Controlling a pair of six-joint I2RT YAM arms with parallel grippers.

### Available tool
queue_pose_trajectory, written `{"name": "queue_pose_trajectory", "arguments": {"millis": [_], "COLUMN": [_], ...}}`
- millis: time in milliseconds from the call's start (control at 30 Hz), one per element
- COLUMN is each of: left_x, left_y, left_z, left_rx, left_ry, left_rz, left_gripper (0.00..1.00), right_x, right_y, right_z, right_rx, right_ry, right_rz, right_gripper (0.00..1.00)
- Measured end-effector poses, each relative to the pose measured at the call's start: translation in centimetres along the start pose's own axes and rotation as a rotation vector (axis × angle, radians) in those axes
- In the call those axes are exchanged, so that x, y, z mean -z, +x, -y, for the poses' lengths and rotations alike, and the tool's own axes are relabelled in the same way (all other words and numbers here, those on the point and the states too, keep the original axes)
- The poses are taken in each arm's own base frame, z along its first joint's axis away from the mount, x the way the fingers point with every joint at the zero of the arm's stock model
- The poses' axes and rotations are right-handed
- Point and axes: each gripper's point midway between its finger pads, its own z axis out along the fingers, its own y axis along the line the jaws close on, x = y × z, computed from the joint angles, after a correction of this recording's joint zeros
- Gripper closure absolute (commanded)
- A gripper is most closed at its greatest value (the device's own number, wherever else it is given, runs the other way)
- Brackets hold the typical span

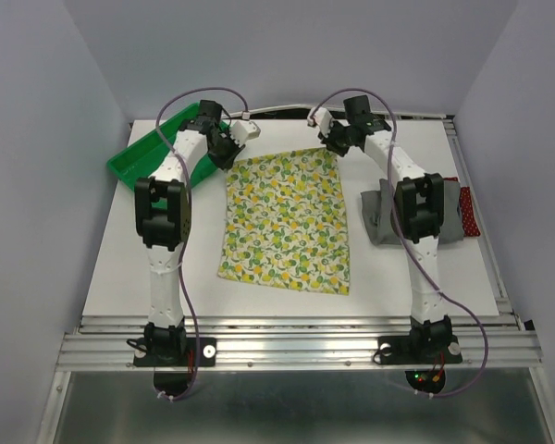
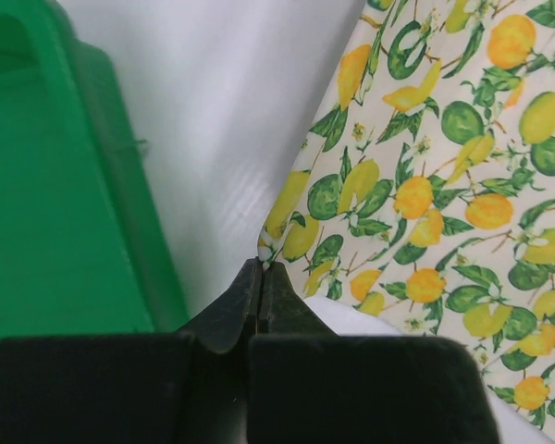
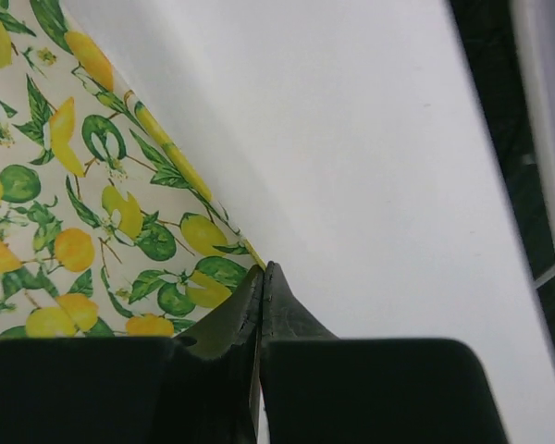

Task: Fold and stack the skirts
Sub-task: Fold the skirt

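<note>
The lemon-print skirt point(image 1: 287, 222) is spread out in the middle of the table, its far edge lifted. My left gripper point(image 1: 227, 155) is at its far left corner, and in the left wrist view the gripper point(image 2: 262, 266) is shut, with the corner of the lemon skirt point(image 2: 444, 185) pinched at its tips. My right gripper point(image 1: 334, 144) is at the far right corner. The right wrist view shows this gripper point(image 3: 264, 268) shut, with the hem of the skirt point(image 3: 74, 185) caught at its tips. The grey skirt point(image 1: 379, 217) lies crumpled at the right, partly behind the right arm. Beside it, the dark red dotted skirt point(image 1: 467, 213) sits at the table's right edge.
A green plastic tray point(image 1: 157, 148) stands at the back left, close beside the left gripper and filling the left side of the left wrist view point(image 2: 55, 185). The white table point(image 1: 148, 268) ends at a metal rail in front.
</note>
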Motion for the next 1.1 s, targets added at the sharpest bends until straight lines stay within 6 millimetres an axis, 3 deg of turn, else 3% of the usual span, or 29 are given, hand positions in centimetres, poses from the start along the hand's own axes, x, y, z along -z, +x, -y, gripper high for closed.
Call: {"name": "queue_pose_trajectory", "arguments": {"millis": [67,167,333,433,633,767,867,1000,1033,1100], "left_x": [0.5,1.2,3.5,6.0,10.8,11.1,9.3,5.7,4.8,4.0], "left_y": [-1.4,-2.2,-3.2,-3.3,-1.8,1.5,4.8,10.4,11.6,12.4], "left_z": [-1.0,-1.4,-1.4,0.1,5.5,9.8,13.1,18.3,19.8,20.6], "left_rx": [-0.009,-0.014,-0.036,-0.065,-0.157,-0.176,-0.168,-0.140,-0.127,-0.109], "left_ry": [-0.038,-0.063,-0.097,-0.095,-0.064,0.013,0.083,0.202,0.236,0.256], "left_rz": [0.041,0.064,0.102,0.129,0.166,0.133,0.077,-0.047,-0.083,-0.113], "left_gripper": [1.00,1.00,1.00,1.00,1.00,1.00,1.00,1.00,1.00,1.00], "right_x": [0.6,1.5,4.0,7.2,14.2,16.1,15.3,12.7,12.3,11.3], "right_y": [-1.1,-2.2,-3.4,-4.2,-5.5,-4.3,-1.1,5.1,5.9,7.8], "right_z": [1.8,2.7,2.4,1.1,-3.8,-8.6,-13.4,-20.6,-21.5,-23.0], "right_rx": [0.007,0.001,-0.010,-0.020,0.006,0.020,0.002,-0.077,-0.087,-0.126], "right_ry": [0.057,0.093,0.102,0.090,0.046,-0.016,-0.092,-0.233,-0.252,-0.282], "right_rz": [0.032,0.055,0.073,0.088,0.128,0.115,0.064,-0.068,-0.090,-0.142], "right_gripper": [0.99,0.99,0.99,0.99,0.99,0.99,0.99,0.99,0.99,0.99]}}
